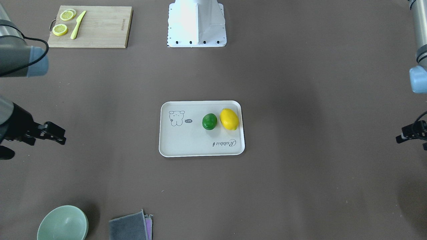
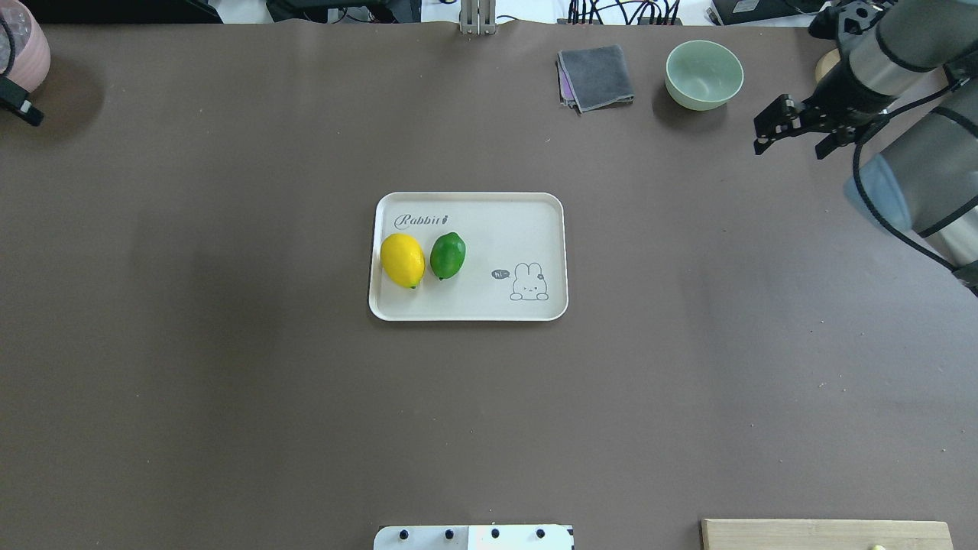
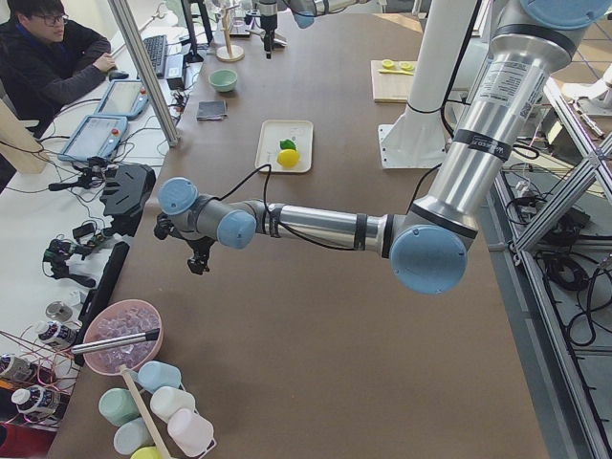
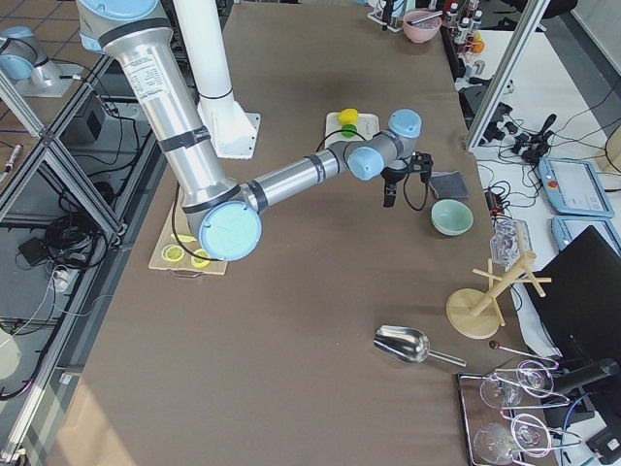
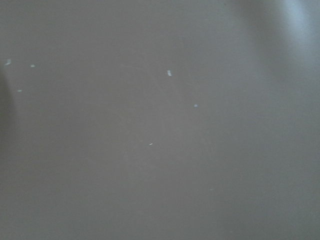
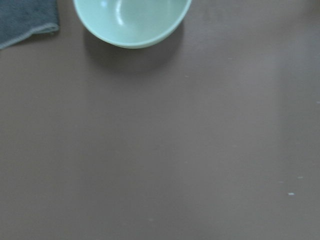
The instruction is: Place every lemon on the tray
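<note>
Hanging over bare table just short of a pale green bowl (image 2: 669, 72), the right gripper (image 1: 63, 136) is showing its two black fingers apparently parted and is carrying nothing. Its wrist camera is taking in only the bowl's rim, the corner of a grey cloth (image 2: 596, 76) and brown tabletop. Across the workspace the left gripper (image 1: 400, 136) is sitting at the far edge, cut off by the frame. It seems empty, its jaws stand wide open, and its wrist view is showing nothing except table surface.

Both arms are keeping well apart from the tray (image 2: 489, 229) at the centre of the table (image 2: 229, 382). Inside its rim, the yellow lemon (image 2: 403, 260) and the green lemon (image 2: 448, 256) are lying side by side, close enough to be touching or nearly so, at the end under the "Rabbit" script and away from the animal drawing.

No whole lemon is showing anywhere off the tray. The lemon slices (image 1: 66, 15) are resting with a yellow knife (image 1: 77, 25) on the wooden cutting board (image 1: 100, 26) and are not part of the job. By this reading the placing step is looking complete, and the next move is calling for nothing beyond keeping both grippers clear of the fruit.
</note>
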Tool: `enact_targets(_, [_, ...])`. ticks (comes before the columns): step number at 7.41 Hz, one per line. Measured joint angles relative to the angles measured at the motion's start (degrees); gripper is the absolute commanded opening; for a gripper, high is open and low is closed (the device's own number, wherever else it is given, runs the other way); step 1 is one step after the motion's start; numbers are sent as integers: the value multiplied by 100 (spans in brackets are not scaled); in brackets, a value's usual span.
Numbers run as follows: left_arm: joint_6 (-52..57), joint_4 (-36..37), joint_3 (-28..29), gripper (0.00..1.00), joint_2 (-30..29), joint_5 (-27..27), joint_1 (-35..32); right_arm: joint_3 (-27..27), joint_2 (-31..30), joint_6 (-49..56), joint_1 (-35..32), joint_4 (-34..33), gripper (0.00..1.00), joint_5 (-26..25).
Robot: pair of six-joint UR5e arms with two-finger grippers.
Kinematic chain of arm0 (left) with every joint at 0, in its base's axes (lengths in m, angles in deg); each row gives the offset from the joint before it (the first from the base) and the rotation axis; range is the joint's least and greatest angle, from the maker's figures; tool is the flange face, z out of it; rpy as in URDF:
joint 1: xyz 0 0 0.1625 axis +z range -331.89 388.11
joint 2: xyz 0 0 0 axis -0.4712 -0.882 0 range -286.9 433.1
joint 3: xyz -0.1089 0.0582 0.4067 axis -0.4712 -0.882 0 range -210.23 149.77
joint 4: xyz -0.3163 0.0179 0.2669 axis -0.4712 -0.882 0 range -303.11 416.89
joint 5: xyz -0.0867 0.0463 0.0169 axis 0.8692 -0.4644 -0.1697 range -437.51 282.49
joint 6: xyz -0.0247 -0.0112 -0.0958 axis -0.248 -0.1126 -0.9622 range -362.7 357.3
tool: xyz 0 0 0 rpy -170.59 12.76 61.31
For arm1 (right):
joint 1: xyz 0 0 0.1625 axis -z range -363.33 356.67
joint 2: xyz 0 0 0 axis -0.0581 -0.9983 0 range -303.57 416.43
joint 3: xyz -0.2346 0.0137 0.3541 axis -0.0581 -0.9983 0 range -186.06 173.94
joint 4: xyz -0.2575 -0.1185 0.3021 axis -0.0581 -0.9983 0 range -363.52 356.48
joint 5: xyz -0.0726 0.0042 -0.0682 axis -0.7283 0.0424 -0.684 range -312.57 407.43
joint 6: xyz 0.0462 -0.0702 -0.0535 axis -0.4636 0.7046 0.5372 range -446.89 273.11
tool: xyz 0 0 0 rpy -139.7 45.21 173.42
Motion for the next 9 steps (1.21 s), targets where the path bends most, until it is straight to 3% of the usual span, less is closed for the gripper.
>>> enact_targets(3, [452,124,-59,99,690,-59,-592,682,-780,1729,-955,-1153,100,37])
enact_targets(6, [845,173,-397,99,1457,-313,-744,1108,-1779,2697,-1705,-1291,100,129])
enact_targets(9, [997,542,-559,99,1535,-446,-873,1110,-2292,3898,-2286,-1488,100,199])
